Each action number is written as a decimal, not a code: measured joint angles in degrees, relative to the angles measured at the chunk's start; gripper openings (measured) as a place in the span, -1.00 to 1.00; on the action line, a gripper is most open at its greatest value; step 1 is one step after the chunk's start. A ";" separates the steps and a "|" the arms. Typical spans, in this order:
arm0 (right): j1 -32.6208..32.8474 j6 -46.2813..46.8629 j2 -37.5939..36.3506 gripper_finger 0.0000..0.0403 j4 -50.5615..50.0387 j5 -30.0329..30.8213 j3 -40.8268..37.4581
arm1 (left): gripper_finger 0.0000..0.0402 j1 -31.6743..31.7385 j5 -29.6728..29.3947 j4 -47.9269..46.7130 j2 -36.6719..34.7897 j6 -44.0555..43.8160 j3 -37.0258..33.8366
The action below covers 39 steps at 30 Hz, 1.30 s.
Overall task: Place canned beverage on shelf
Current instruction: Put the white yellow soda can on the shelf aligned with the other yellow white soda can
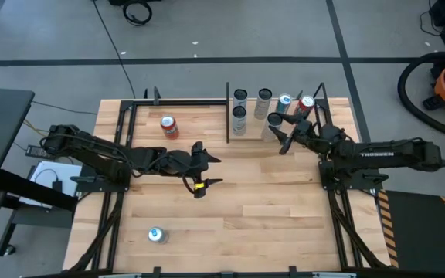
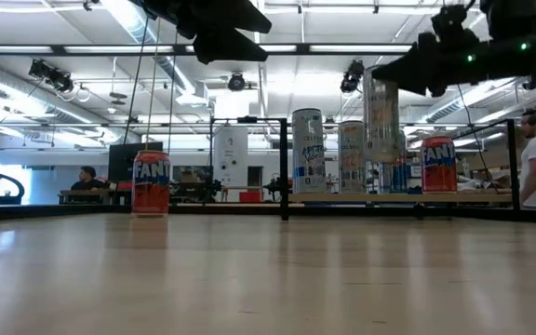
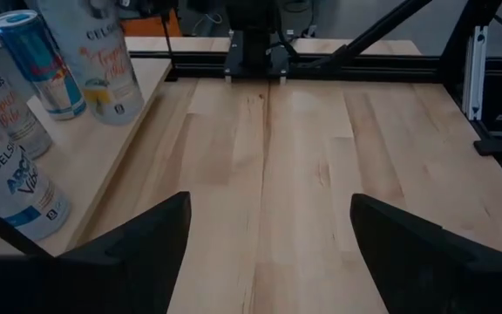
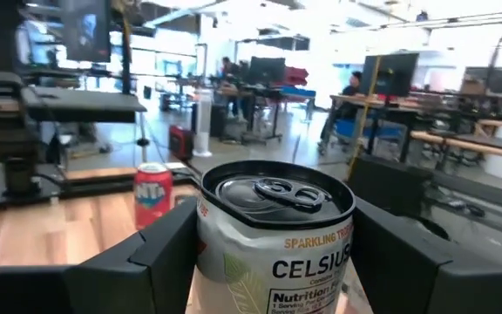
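Note:
A white Celsius can sits upright between the fingers of my right gripper, which is shut on it above the shelf, a pale wood panel at the table's far right. In the low view this can hangs above the shelf board. Several other cans stand on their bases on the shelf. My left gripper hovers open over the table's middle, with nothing between its fingers. My right gripper pinches the Celsius can by its side wall just below the top rim, one finger on each side. The fingers come in about level from the table's right side. The can stays upright, its bottom lifted clear of the shelf.
An orange Fanta can stands on the tabletop at the far left, outside the shelf. A silver can sits near the front edge. A black post marks the shelf's left side. Bare tabletop lies between the arms.

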 joint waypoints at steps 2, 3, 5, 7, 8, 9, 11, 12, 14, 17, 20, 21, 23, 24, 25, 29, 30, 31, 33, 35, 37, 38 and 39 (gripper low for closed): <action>-1.62 0.62 1.22 0.30 2.73 -0.12 -1.61 | 0.57 0.00 0.00 0.01 0.00 0.42 0.00; -2.48 0.38 1.89 0.30 3.86 -0.71 -2.28 | 0.57 0.00 -0.01 0.02 0.00 1.10 0.00; -4.02 0.05 3.61 0.30 6.24 -3.33 -3.21 | 0.57 0.00 0.00 0.03 0.00 1.83 0.00; -5.48 0.48 5.42 0.30 7.21 -5.60 -3.36 | 0.57 0.00 0.01 0.40 0.00 1.98 0.00; -6.17 0.70 6.40 0.31 7.44 -6.41 -3.36 | 0.57 0.00 0.03 0.66 0.00 2.08 0.00; -6.86 0.68 7.50 0.31 7.83 -7.47 -3.36 | 0.57 0.00 0.01 0.93 0.00 2.10 0.00; -7.86 0.51 9.75 0.30 9.99 -9.59 -3.42 | 0.57 0.02 0.01 1.20 0.00 2.12 0.00; -8.15 0.15 10.76 0.30 11.72 -10.67 -3.42 | 0.57 0.04 0.01 1.28 0.00 2.12 0.00; -8.82 -0.92 12.38 0.30 14.05 -11.61 -3.38 | 0.57 0.04 0.03 1.34 0.01 2.12 0.00; -10.16 -1.22 14.71 0.31 15.11 -11.96 -3.36 | 0.57 0.04 0.03 1.36 0.02 2.11 0.00; -11.18 -1.12 17.13 0.31 17.63 -15.10 -3.33 | 0.57 0.04 0.03 1.36 0.00 2.55 0.00; -11.58 -1.08 18.08 0.31 18.04 -15.56 -3.29 | 0.57 0.04 0.01 1.36 0.02 3.21 0.00; -12.81 -1.02 20.34 0.30 19.29 -15.66 -3.35 | 0.57 0.04 0.03 1.36 0.02 4.61 0.00; -13.40 -1.32 21.35 0.30 20.84 -16.16 -3.36 | 0.57 0.04 0.05 1.36 0.02 4.73 0.00; -13.93 -1.55 22.38 0.30 22.55 -16.64 -3.35 | 0.57 0.04 0.05 1.36 0.02 4.73 0.00; -16.04 -1.74 25.90 0.31 26.29 -18.63 -3.29 | 0.57 0.04 0.03 1.35 0.02 4.72 0.00; -16.64 -1.66 26.65 0.31 27.07 -18.91 -3.29 | 0.57 0.04 0.05 1.33 0.02 4.72 0.00; -17.15 -1.53 27.32 0.31 27.85 -19.63 -3.28 | 0.57 0.04 0.05 1.33 0.02 4.73 0.00; -18.04 -1.08 28.67 0.31 29.40 -21.19 -3.23 | 0.57 0.04 0.04 1.33 0.02 4.74 0.00; -18.77 -0.89 29.90 0.31 30.96 -22.12 -3.20 | 0.57 0.04 0.03 1.33 0.02 4.74 0.00; -19.45 -0.56 31.01 0.31 32.52 -22.76 -3.20 | 0.57 0.04 0.04 1.32 0.02 4.74 0.00; -19.79 -0.34 31.56 0.32 33.24 -23.43 -3.20 | 0.57 0.04 0.03 1.33 0.02 4.74 0.00; -20.09 -0.23 32.05 0.32 33.89 -24.11 -3.20 | 0.57 0.04 0.05 1.31 0.02 4.74 0.00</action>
